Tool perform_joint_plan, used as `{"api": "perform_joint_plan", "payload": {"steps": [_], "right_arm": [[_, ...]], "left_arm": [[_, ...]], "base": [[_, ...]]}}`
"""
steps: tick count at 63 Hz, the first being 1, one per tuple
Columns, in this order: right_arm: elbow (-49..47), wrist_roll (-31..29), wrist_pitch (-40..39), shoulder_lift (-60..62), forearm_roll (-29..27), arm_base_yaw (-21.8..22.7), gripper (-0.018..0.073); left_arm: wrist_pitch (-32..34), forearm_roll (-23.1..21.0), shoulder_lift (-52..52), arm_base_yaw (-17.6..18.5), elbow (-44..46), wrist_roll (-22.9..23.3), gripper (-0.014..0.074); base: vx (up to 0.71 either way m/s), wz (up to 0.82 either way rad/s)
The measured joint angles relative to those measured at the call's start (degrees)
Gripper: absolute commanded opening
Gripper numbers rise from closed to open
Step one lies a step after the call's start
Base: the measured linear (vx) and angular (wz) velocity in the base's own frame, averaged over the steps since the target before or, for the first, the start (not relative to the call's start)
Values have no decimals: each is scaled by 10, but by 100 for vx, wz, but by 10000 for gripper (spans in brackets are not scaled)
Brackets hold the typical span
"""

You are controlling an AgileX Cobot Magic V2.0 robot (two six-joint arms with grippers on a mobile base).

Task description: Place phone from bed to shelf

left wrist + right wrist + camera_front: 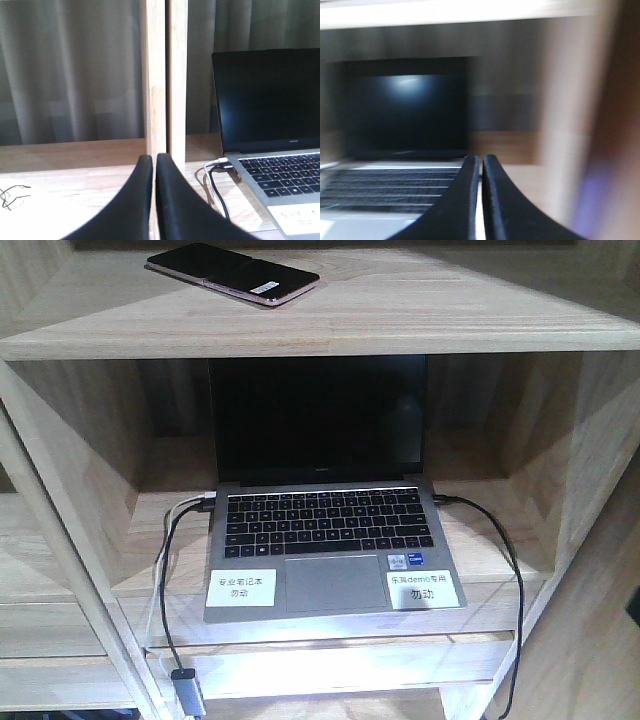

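Note:
The phone [232,272], a glossy black slab with a white sticker and pinkish edge, lies flat on the top board of the pale wooden shelf [420,325]. No gripper touches it. In the left wrist view my left gripper [154,160] is shut with nothing between its black fingers, facing an upright shelf post [164,75]. In the blurred right wrist view my right gripper [480,160] is shut and empty, in front of the laptop. Only a dark bit of my right gripper shows in the front view, at the right edge. The bed is out of view.
An open grey laptop [330,550] with a black screen fills the compartment under the phone, also seen as the laptop [270,125] and laptop [400,130]. Cables [170,570] run from both its sides. Grey curtains [70,70] hang behind the shelf.

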State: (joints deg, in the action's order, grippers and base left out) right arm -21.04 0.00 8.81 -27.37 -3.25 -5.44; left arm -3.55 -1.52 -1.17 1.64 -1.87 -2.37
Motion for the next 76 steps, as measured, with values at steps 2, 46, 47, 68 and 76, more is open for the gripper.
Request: {"api": "perform_joint_plan", "payload": {"steps": [2,46,47,68,76], "right_arm": [[15,0,-3,13,0,14,-5],[226,5,-39,280,49,54,-5],[226,5,-39,280,49,54,-5],[226,5,-38,280,50,54,-5],[226,5,-38,280,50,54,-5]], "left_arm": [[0,0,0,0,0,0,1],[0,0,0,0,0,0,1],[0,0,0,0,0,0,1],[0,0,0,0,0,0,1],[0,0,0,0,0,0,1]], "base": [[0,0],[0,0],[0,0],[0,0],[0,0]]}}
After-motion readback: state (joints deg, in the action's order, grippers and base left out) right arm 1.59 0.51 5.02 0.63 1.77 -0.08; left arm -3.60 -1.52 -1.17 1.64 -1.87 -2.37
